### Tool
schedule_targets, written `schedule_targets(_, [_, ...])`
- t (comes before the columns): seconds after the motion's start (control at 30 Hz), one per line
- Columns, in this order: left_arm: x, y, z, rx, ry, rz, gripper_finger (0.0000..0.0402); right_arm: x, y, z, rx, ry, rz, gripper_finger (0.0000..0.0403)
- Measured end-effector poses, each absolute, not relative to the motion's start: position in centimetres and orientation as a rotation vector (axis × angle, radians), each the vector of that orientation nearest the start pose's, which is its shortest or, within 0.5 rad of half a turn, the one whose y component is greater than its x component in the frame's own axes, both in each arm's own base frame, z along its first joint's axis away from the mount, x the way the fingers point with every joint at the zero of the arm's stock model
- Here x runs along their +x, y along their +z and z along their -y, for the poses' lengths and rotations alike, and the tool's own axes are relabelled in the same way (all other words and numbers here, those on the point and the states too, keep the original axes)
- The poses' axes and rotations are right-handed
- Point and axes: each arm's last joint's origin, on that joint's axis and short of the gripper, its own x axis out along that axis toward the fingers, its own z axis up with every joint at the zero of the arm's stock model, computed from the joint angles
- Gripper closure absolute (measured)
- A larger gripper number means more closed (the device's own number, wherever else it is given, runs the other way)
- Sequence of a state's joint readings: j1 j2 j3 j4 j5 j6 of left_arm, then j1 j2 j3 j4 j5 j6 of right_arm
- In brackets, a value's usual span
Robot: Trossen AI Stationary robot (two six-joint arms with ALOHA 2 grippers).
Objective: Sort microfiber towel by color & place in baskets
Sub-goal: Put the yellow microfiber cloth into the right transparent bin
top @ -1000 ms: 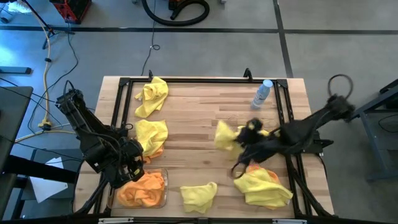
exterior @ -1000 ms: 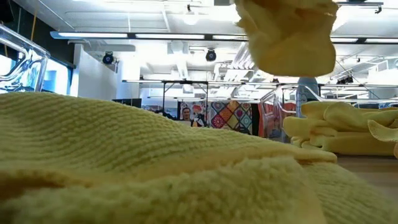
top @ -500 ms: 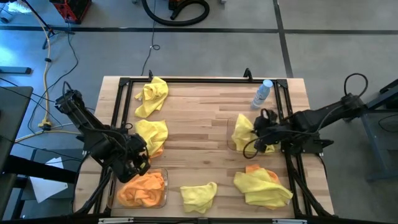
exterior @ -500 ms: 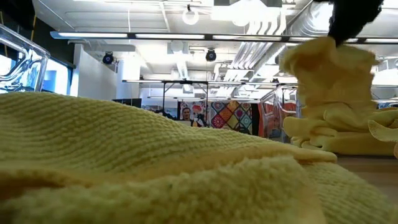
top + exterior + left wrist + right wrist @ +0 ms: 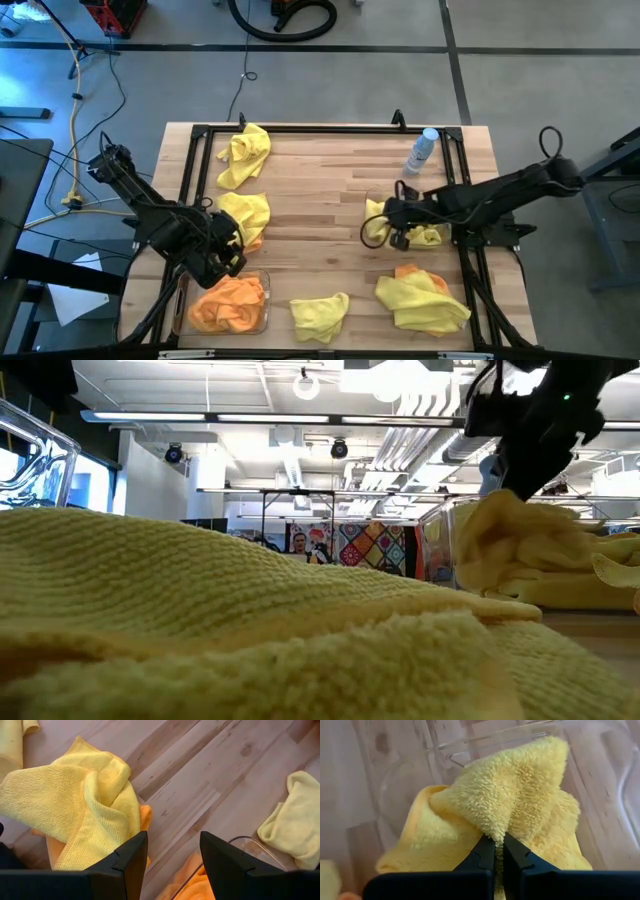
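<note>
My right gripper (image 5: 393,228) is shut on a yellow towel (image 5: 520,785) and stands low in the clear basket (image 5: 372,198) on the table's right side. The towel's lower part lies bunched on the basket floor. My left gripper (image 5: 172,865) is open, hovering just far of the second clear basket (image 5: 262,318), which holds orange towels (image 5: 230,303). Ahead of the left gripper, a yellow towel (image 5: 85,805) lies over an orange one (image 5: 145,817). More yellow towels lie at the far left (image 5: 243,155), near the middle of the near edge (image 5: 320,315) and at the near right (image 5: 425,303). My right gripper pinches a raised fold of the yellow towel (image 5: 495,831) between its two fingers, coming from above and pointing down. Several layers meet at the pinch. The towel spreads out below the fingers (image 5: 482,851) and rests slack on the basket floor.
A small clear bottle with a blue cap (image 5: 422,150) stands far of the right basket. An orange towel (image 5: 408,270) peeks out from under the near-right yellow one. A black frame (image 5: 300,128) rims the table. Bare wood lies in the middle.
My right gripper has carried the yellow towel from high over the clear basket down into it. The towel hung clear below the fingers before; now its lower part is bunched on the basket floor. The gripper stays shut on it.
</note>
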State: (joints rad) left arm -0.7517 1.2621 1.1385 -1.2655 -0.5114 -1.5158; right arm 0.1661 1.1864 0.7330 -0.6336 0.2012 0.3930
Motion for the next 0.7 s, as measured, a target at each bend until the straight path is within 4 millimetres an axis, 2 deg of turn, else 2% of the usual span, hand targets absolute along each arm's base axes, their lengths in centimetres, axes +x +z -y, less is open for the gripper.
schedule_targets(0.17, [16.1,29.3,13.1,-0.533,0.616,-0.936,0.0232,22.1,19.6,-2.6,0.150,-0.258,-1.087,0.0400])
schedule_targets(0.3, [16.1,29.3,13.1,-0.536,0.614,-0.944,0.0232,22.3,19.2,-2.6,0.167,-0.244,-1.107,0.0370])
schedule_targets(0.53, [16.0,29.2,13.2,-0.547,0.606,-0.973,0.0232,21.2,21.0,-2.7,0.260,-0.200,-1.054,0.0283])
schedule_targets(0.7, [16.0,29.2,13.2,-0.554,0.601,-0.988,0.0232,20.1,22.7,-2.5,0.296,-0.178,-0.963,0.0245])
